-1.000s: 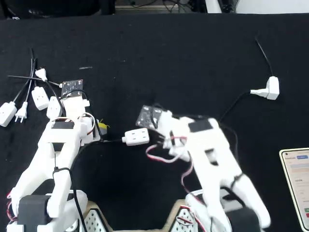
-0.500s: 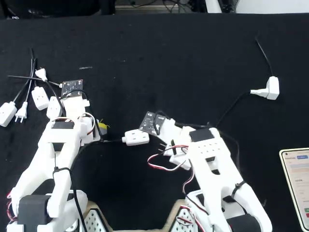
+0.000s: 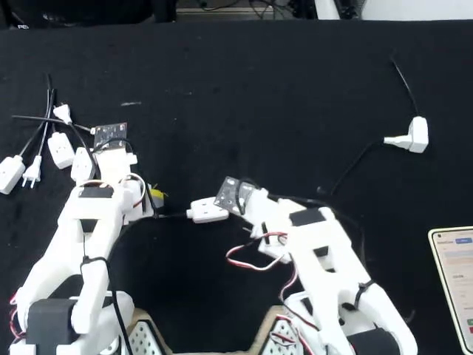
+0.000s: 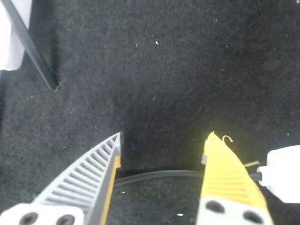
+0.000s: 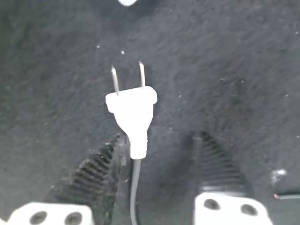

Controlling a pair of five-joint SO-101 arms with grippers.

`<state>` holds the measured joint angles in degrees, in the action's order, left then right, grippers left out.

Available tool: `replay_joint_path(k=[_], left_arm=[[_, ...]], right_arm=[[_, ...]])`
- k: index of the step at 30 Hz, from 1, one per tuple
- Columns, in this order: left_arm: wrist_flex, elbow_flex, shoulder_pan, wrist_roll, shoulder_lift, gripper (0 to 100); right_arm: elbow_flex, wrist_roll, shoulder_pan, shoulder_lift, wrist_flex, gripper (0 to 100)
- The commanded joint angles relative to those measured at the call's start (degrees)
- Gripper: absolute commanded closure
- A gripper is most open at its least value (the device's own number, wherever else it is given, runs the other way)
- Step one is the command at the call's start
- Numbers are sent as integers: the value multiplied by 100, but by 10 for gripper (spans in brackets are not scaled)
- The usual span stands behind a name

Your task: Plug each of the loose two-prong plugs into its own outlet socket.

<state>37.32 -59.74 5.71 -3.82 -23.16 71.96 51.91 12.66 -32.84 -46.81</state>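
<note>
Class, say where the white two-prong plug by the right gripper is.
Right wrist view: the two-prong plug sits between the right gripper's open fingers, nearer one finger.

White two-prong plug (image 5: 131, 108) lies flat on the black surface (image 5: 234, 56), at twelve o'clock from the spread-open right hand (image 5: 159, 140), prongs pointing away, cord running back beside one finger.

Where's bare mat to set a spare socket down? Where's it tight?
Free: the wide back-centre mat, between the left cluster of plugs and sockets and the white connector at right; also the strip between the right arm and the phone. Crowded: around the centre socket, hemmed in by the left arm and the right one.
</note>
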Motion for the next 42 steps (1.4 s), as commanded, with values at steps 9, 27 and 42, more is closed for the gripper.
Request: replay_joint_path(k=[9,27,42], left_arm=[[-44,57,66,-62,-193,716],[-44,57,75,-62,-193,716],[-35,66,75,-62,-193,716]], right_arm=[[22,62,-97,-163,97,807],[-1622,747,18,1358,-958,819],[-1481,273,431,1349,-756,821]])
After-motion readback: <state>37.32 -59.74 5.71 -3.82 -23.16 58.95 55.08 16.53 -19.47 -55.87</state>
